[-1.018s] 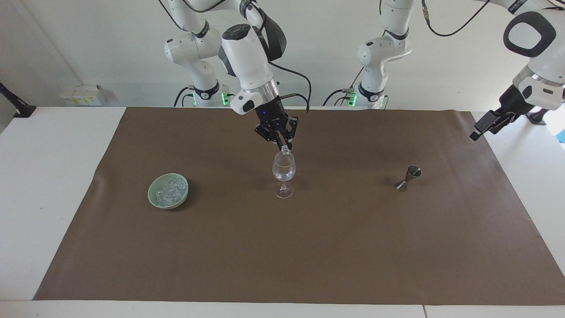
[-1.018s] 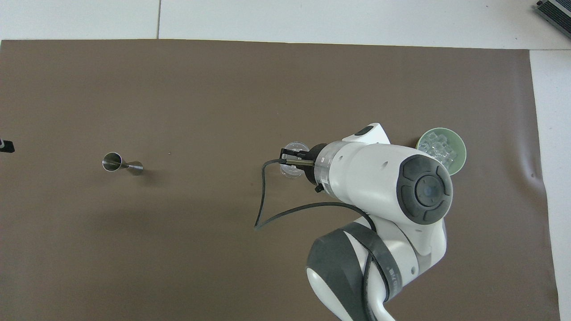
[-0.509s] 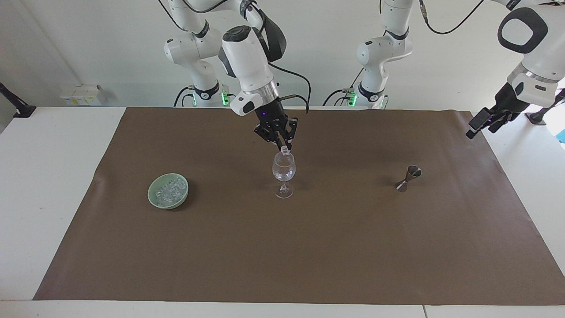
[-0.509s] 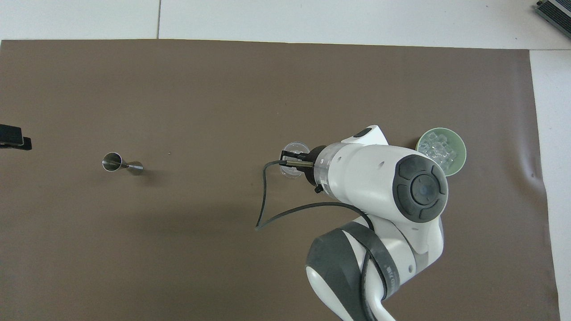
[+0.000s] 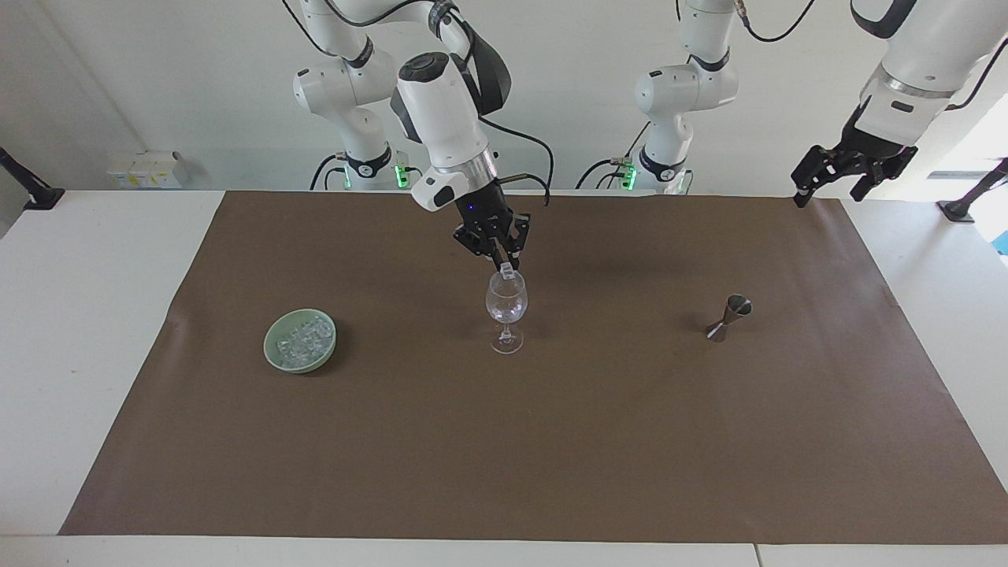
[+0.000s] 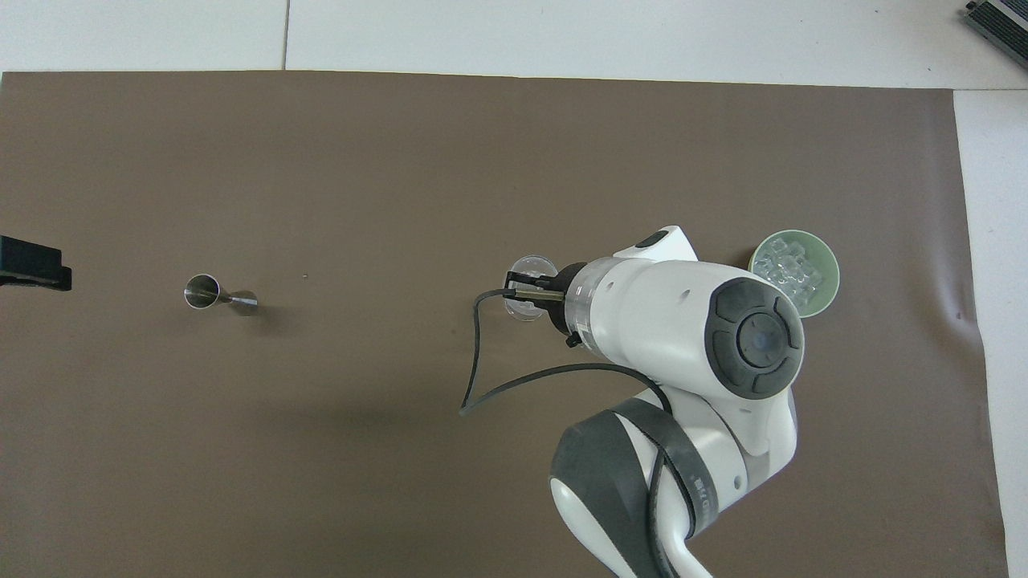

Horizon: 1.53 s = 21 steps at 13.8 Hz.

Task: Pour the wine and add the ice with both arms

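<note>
A clear wine glass (image 5: 506, 303) (image 6: 530, 271) stands upright mid-mat. My right gripper (image 5: 508, 266) (image 6: 514, 287) hangs just over its rim, shut on one small clear ice cube (image 5: 508, 276). The rest of the ice (image 5: 303, 337) (image 6: 791, 265) is heaped in a pale green bowl (image 5: 269, 346) (image 6: 834, 277) toward the right arm's end. My left gripper (image 5: 827, 191) (image 6: 32, 265) is open and empty, raised over the mat's edge at the left arm's end. No wine shows in either view.
A small steel jigger (image 5: 728, 316) (image 6: 218, 294) stands on the brown mat (image 5: 551, 441) toward the left arm's end. The right arm's wrist and its loose black cable (image 6: 474, 377) cover part of the glass from above.
The left arm has risen and swung inward, turning its gripper. The right gripper has stayed over the glass with the cube.
</note>
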Available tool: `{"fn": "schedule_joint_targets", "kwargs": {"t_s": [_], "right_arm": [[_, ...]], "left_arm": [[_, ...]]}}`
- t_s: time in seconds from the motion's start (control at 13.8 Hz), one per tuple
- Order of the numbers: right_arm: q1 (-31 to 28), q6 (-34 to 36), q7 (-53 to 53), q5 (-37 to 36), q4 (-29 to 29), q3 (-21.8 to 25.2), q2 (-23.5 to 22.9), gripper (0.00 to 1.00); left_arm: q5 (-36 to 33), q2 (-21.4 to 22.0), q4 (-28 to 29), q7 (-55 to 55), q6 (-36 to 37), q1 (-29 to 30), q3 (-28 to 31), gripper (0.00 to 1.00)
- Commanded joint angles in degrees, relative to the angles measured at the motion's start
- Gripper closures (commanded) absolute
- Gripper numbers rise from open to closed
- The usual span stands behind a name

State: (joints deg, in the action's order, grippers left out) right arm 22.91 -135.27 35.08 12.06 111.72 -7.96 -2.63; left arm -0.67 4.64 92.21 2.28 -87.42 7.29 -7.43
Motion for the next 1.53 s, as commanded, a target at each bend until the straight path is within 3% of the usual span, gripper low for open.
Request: {"fn": "schedule_joint_targets", "kwargs": {"t_s": [0.0,0.22,0.8,1.24,1.45], "right_arm": [[-0.05,-0.7,0.86,1.12,0.42,-0.21,0.08,0.72],[-0.05,-0.7,0.86,1.12,0.42,-0.21,0.08,0.72],[-0.23,-0.7,0.69,1.12,0.42,-0.21,0.08,0.68],[-2.6,0.79,-0.54,0.07,0.07,0.05,1.39,0.67],[-4.97,6.3,-4.74,-0.02,0.68,0.23,3.33,0.53]], "left_arm": [[0.93,1.6,2.79,0.09,-1.69,-0.16,-0.13,0.0],[3.3,3.09,6.3,0.62,-6.1,0.01,0.04,0.0],[3.48,2.74,4.91,0.62,-5.31,-3.51,2.42,0.0],[3.48,2.92,4.64,0.62,-4.7,-9.39,6.81,0.0],[2.69,2.92,3.24,0.53,-1.19,-9.22,6.81,0.0]]}}
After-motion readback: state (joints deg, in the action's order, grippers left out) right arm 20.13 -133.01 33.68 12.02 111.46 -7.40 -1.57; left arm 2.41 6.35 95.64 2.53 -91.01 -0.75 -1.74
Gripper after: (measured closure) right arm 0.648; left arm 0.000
